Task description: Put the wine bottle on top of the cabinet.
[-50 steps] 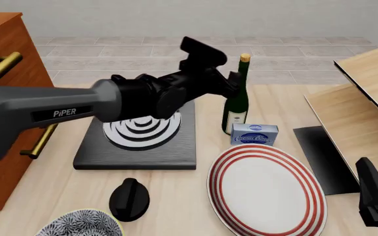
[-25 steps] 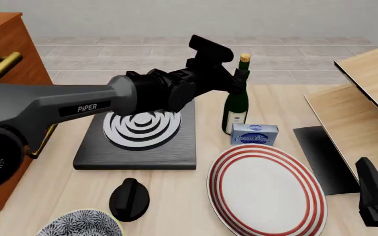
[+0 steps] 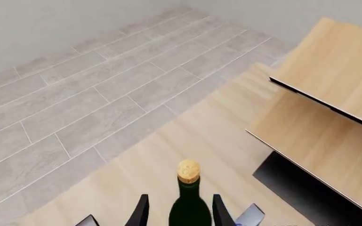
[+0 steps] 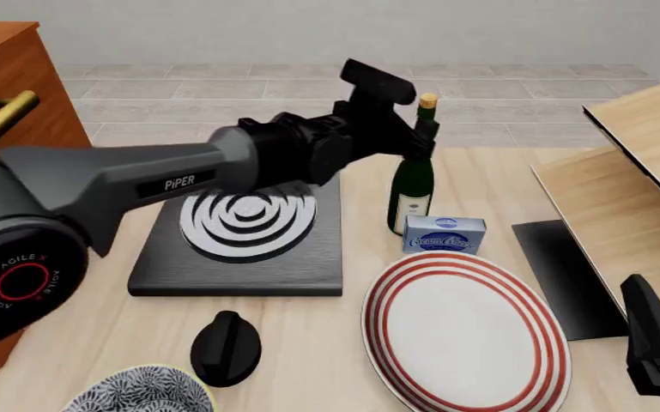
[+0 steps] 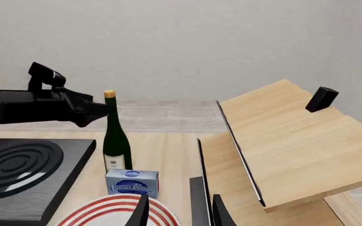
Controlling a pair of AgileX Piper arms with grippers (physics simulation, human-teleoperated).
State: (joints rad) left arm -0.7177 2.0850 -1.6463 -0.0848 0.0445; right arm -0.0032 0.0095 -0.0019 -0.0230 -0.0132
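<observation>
At far left stands the cabinet (image 4: 9, 77), reddish-brown with brass handles, against the pale wood table (image 4: 306, 343). Beside it lies a black hotplate (image 4: 244, 245). The left gripper (image 4: 419, 142) is at the neck of the wine bottle (image 4: 412, 184), jaws parted with a finger on either side; whether they touch is unclear. The bottle stands upright mid-table, behind a blue box (image 4: 445, 233) and striped plate (image 4: 462, 330). Light wood panels (image 4: 621, 180) lean at right, where the right gripper (image 5: 177, 212) hangs with jaws narrowly apart. Grey floor tiles (image 4: 250, 94) and a plain wall lie beyond.

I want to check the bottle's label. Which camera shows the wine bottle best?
The right wrist view: the whole wine bottle shows side-on, label visible. The front view has it with the left gripper over its neck. The left wrist view shows only cork and shoulders.
</observation>
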